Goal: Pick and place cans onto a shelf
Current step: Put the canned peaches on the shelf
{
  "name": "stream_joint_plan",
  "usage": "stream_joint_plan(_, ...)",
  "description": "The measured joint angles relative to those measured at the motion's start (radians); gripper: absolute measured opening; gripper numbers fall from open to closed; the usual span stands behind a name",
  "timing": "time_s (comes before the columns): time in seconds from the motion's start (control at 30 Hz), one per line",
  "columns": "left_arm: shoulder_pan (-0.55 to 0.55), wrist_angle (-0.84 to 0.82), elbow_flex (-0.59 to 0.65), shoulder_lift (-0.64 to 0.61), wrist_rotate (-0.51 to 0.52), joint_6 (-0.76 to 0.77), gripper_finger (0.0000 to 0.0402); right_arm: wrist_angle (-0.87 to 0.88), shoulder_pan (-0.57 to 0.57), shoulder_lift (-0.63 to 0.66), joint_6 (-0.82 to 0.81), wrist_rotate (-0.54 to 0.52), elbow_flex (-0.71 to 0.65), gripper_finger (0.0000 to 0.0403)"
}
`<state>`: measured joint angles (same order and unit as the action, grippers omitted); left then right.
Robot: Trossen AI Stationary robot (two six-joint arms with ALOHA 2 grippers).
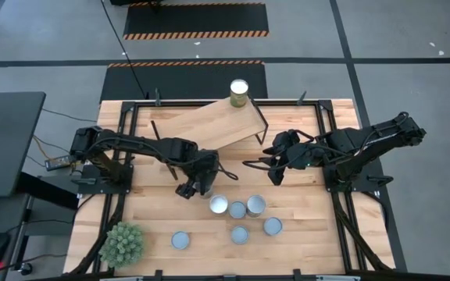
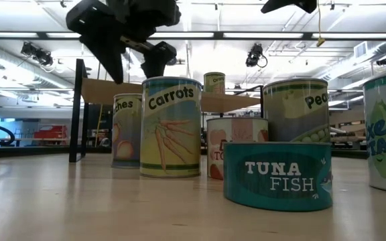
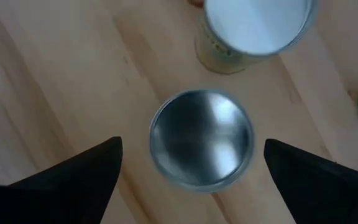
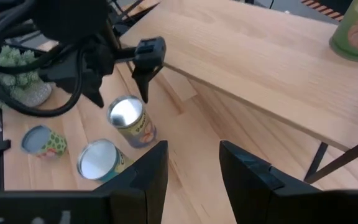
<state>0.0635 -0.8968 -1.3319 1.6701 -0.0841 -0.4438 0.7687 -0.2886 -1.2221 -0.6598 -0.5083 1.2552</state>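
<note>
My left gripper (image 1: 197,187) is open and hovers over an upright can with a silvery top (image 3: 201,137). Its fingers stand on either side of the can and above it, touching nothing; the right wrist view shows the same can (image 4: 129,118). Several other cans stand nearby on the table (image 1: 237,209). One can (image 1: 239,92) stands on the far end of the tilted light-wood shelf (image 1: 209,125). My right gripper (image 1: 260,164) is open and empty, right of the shelf's near edge.
A spiky green plant (image 1: 123,243) stands at the near left. A flat can (image 1: 180,240) sits alone to its right. The shelf's thin black legs (image 1: 261,125) stand between the two arms. In the low view the cans crowd the foreground (image 2: 277,175).
</note>
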Motion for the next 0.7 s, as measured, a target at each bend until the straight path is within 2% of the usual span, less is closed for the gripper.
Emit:
stream_joint_plan(0.17, 0.001, -0.004, 0.0, 0.033, -0.023, 0.019, 0.0396, -0.018, 0.0, -0.001, 0.005, 0.0, 0.0, 0.0151)
stream_joint_plan(0.7, 0.007, 0.015, 0.0, 0.1, 0.005, 0.013, 0.0396, -0.034, 0.0, -0.004, 0.007, 0.001, 0.0, 0.0151)
